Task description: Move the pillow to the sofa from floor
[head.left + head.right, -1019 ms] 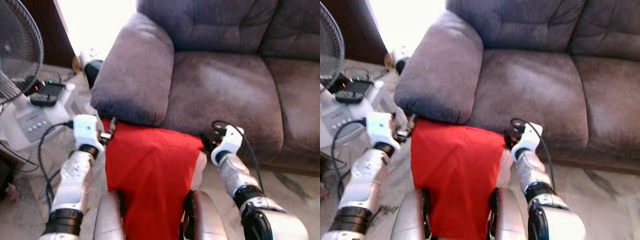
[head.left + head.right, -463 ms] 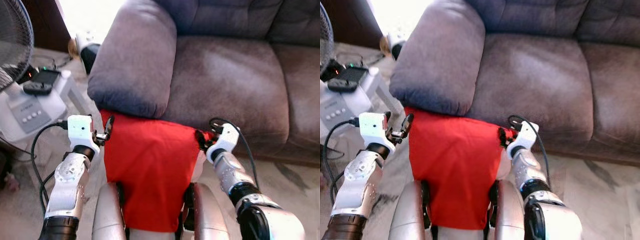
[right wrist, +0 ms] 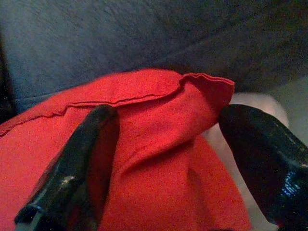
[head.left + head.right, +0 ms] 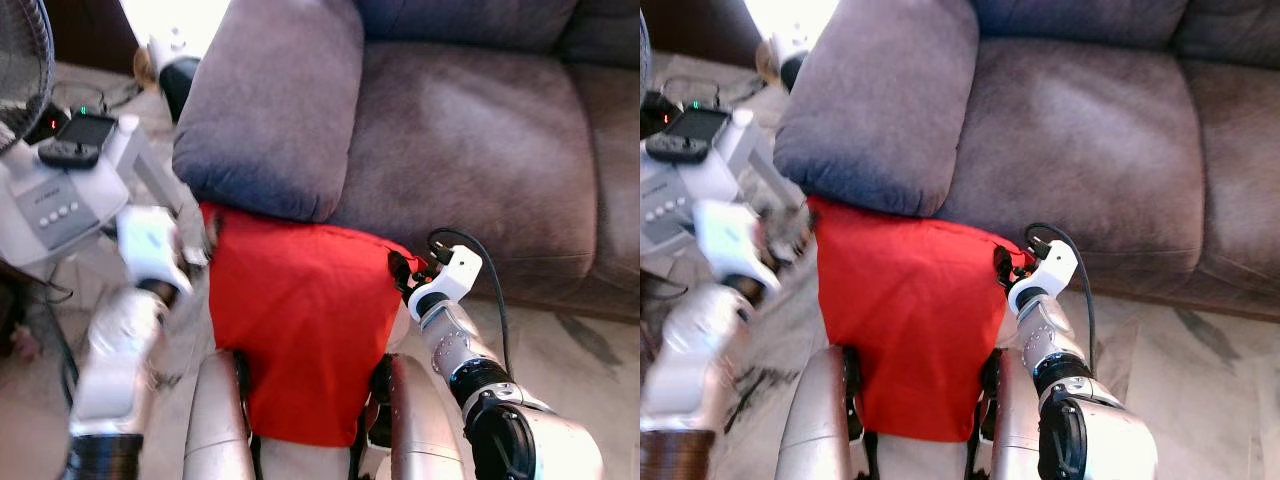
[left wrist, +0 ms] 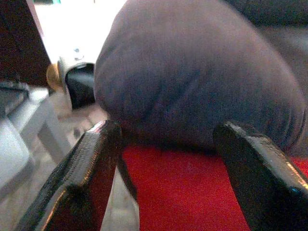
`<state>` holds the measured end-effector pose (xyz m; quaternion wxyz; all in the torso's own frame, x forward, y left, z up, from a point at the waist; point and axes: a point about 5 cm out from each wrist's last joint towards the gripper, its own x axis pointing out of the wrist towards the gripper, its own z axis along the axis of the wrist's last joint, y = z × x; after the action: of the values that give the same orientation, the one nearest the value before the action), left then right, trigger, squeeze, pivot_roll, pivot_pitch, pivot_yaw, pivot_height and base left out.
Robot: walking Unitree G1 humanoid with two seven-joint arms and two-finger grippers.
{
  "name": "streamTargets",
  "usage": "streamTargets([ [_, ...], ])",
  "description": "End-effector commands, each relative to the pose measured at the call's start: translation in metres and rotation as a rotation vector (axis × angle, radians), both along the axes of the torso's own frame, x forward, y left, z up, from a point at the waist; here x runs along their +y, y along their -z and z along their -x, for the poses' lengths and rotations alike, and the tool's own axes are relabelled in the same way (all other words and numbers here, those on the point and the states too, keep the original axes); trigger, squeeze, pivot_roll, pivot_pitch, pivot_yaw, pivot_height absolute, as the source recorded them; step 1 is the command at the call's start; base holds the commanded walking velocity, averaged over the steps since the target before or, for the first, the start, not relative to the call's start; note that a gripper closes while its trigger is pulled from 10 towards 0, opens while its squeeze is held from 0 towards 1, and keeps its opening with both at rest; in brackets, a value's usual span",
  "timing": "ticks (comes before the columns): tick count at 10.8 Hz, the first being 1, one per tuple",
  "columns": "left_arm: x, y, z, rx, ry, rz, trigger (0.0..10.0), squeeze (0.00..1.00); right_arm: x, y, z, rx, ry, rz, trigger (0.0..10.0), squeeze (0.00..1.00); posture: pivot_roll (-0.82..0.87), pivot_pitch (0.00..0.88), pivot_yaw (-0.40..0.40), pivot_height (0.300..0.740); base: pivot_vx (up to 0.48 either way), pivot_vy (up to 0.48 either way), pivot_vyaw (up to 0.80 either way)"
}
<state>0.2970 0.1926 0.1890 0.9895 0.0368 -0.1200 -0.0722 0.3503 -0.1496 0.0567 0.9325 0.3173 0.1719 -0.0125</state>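
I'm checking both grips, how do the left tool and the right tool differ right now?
The left tool is blurred beside the red pillow's left edge, fingers open around nothing. The right tool is sharp, open astride the pillow's right corner. Both sit before the sofa.

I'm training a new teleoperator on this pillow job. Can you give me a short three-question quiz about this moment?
1. True or false: the red pillow already lies on the sofa seat.
2. Which gripper has a corner of the pillow between its open fingers? A) left gripper B) right gripper
3. Fill in: on the robot's left, beside the sofa armrest, stands a white ____ base with buttons.

Key:
1. False; it is in front of the robot, its top edge at the armrest's front.
2. B; the left one is open beside the pillow's edge.
3. Fan.
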Motion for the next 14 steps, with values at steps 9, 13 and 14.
streamTargets([
  [9,-0.012,-0.027,0.011,-0.026,0.063,-0.042,10.0,0.0,0.012,0.006,0.007,-0.059,0.003,-0.381,10.0,0.0,0.22,0.374,-0.071,0.575,0.0,0.0,0.0],
  [13,-0.012,-0.024,0.011,0.0,0.07,-0.074,10.0,0.0,0.013,0.009,0.01,-0.061,-0.02,-0.365,0.0,0.0,0.22,0.377,-0.068,0.575,0.0,0.0,0.0],
  [14,-0.013,-0.022,0.009,0.01,0.074,-0.092,10.0,0.0,0.013,0.009,0.01,-0.066,-0.021,-0.371,0.0,0.0,0.22,0.375,-0.066,0.575,0.0,0.0,0.0],
])
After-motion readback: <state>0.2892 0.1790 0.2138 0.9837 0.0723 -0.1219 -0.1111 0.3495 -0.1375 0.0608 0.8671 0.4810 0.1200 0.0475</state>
